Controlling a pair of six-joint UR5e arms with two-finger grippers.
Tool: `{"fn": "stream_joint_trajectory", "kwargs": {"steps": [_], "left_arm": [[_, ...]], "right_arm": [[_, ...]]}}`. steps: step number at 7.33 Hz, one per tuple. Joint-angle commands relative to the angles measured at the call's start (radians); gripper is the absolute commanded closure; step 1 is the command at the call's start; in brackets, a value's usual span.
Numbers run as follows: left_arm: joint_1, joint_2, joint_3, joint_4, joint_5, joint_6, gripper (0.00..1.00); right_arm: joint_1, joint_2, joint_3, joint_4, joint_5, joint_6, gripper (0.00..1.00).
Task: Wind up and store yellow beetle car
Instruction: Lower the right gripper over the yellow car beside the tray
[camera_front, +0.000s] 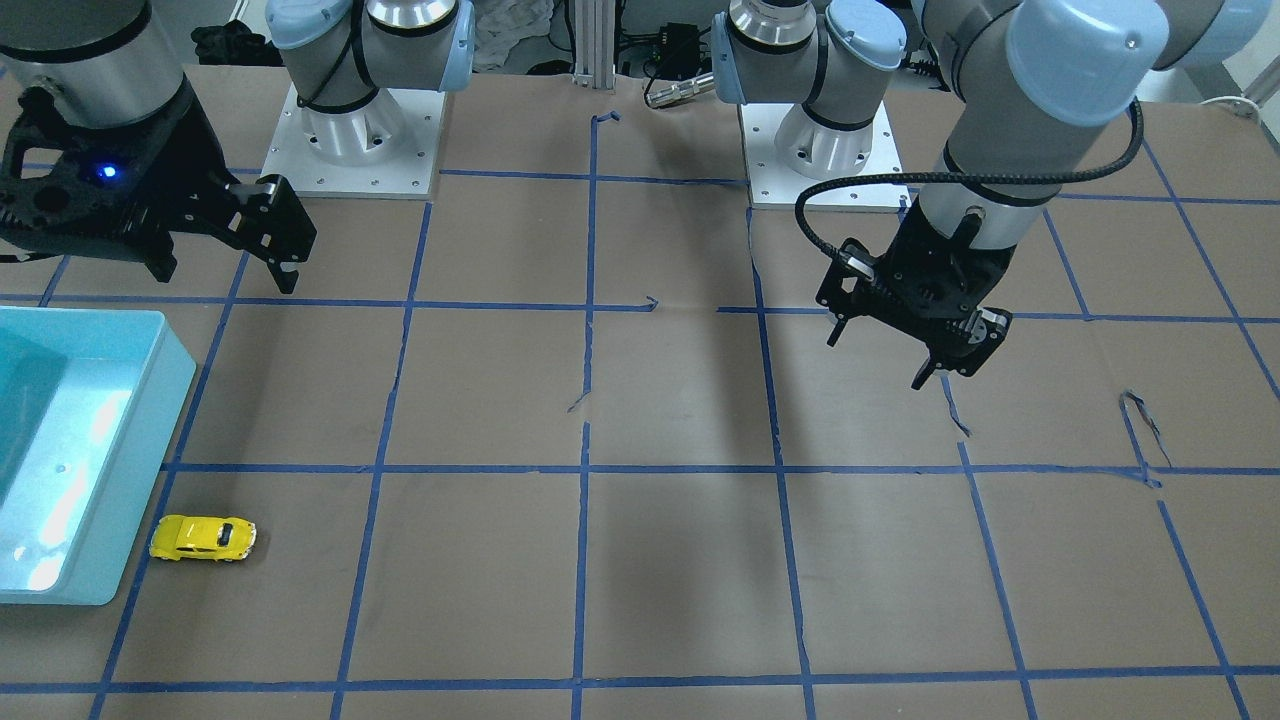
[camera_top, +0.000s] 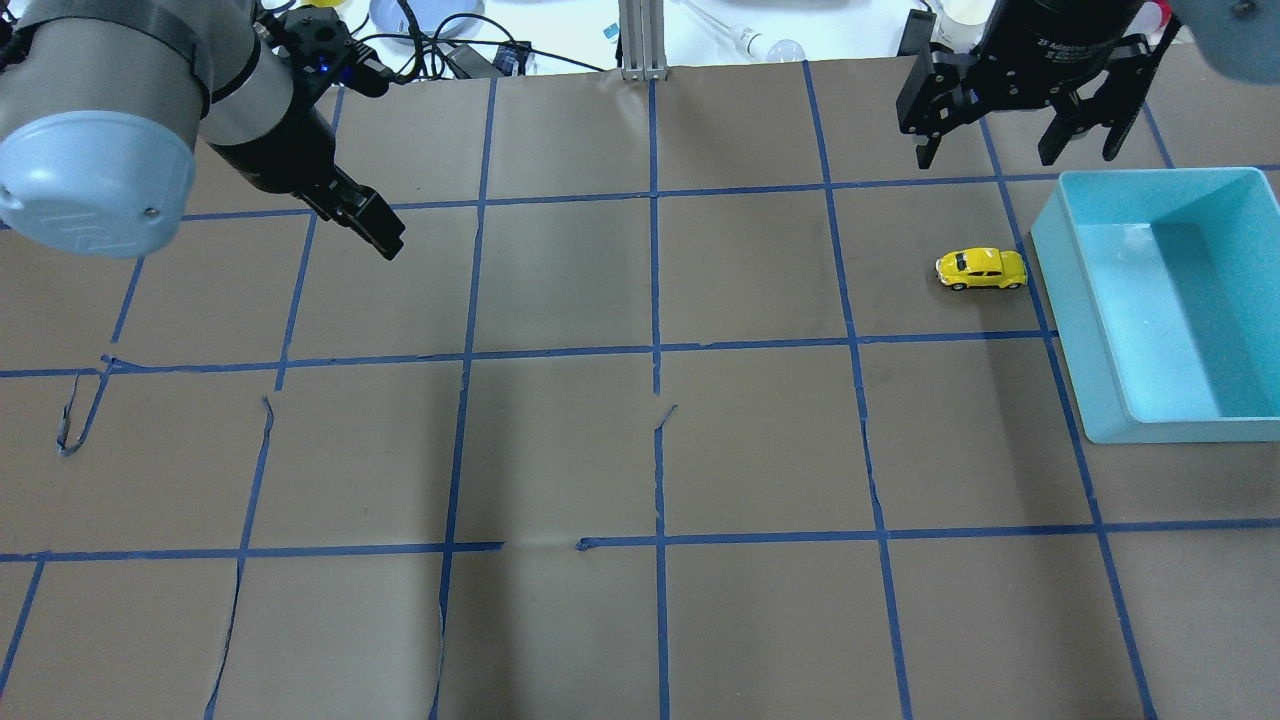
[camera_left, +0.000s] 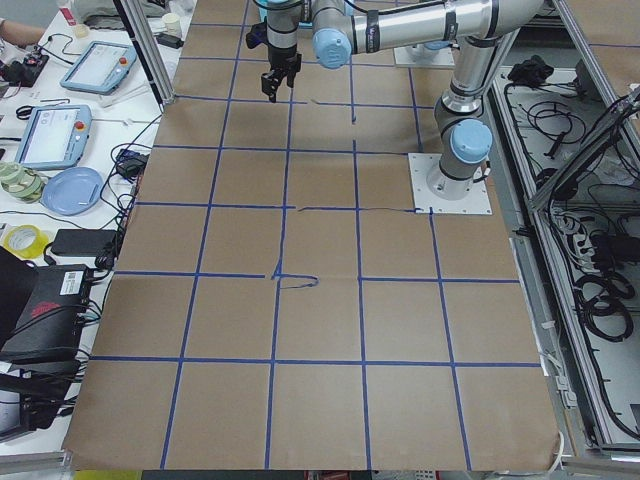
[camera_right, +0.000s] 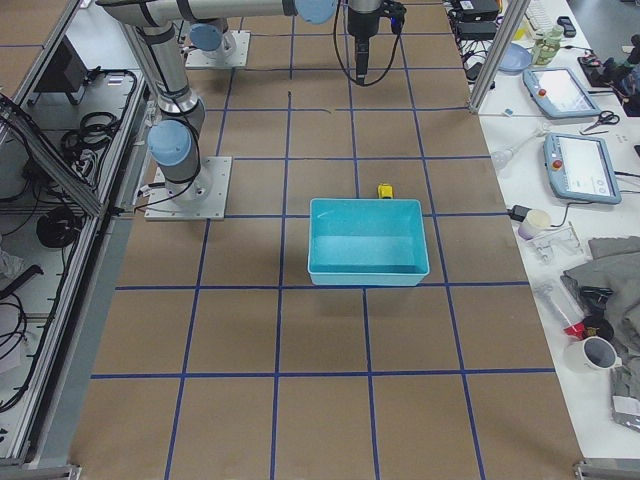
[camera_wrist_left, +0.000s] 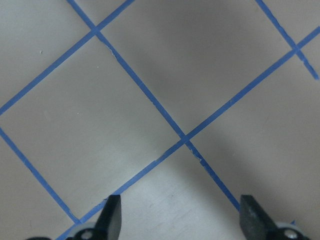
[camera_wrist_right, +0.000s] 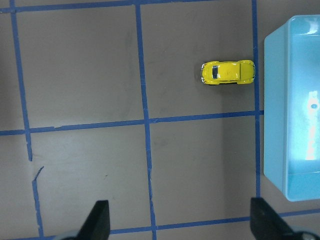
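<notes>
Overhead exterior view, yellow beetle car (camera_top: 981, 269) just beside teal bin (camera_top: 1068, 300), left gripper (camera_wrist_left: 181, 217) and right gripper (camera_wrist_right: 180, 222) raised, fingers spread apart.

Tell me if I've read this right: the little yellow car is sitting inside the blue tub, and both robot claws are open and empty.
Not quite. The yellow car is not inside the blue tub; it sits on the table just beside it, as the overhead view shows. The rest holds: the left claw and the right claw are both open and empty.
</notes>
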Motion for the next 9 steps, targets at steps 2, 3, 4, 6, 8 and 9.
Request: {"fn": "stream_joint_trajectory", "kwargs": {"steps": [2, 3, 4, 6, 8, 9], "left_arm": [[-0.06, 0.04, 0.004, -0.008, 0.054, -0.386, 0.05], [-0.06, 0.043, 0.007, -0.045, 0.055, -0.432, 0.03], [-0.058, 0.046, 0.008, -0.056, 0.06, -0.451, 0.0], [-0.06, 0.03, 0.026, -0.094, 0.08, -0.555, 0.0], [-0.054, -0.003, 0.1, -0.154, 0.073, -0.601, 0.0], [-0.054, -0.003, 0.09, -0.154, 0.076, -0.612, 0.0]], "right_arm": [[-0.065, 0.106, 0.019, -0.141, -0.008, -0.231, 0.0], [-0.082, 0.149, 0.019, -0.156, -0.002, -0.358, 0.0], [-0.088, 0.192, 0.021, -0.162, -0.012, -0.544, 0.0], [-0.114, 0.243, 0.07, -0.273, -0.002, -0.855, 0.0], [-0.121, 0.266, 0.226, -0.494, 0.018, -0.893, 0.0], [-0.121, 0.272, 0.289, -0.505, 0.038, -0.893, 0.0]]}}
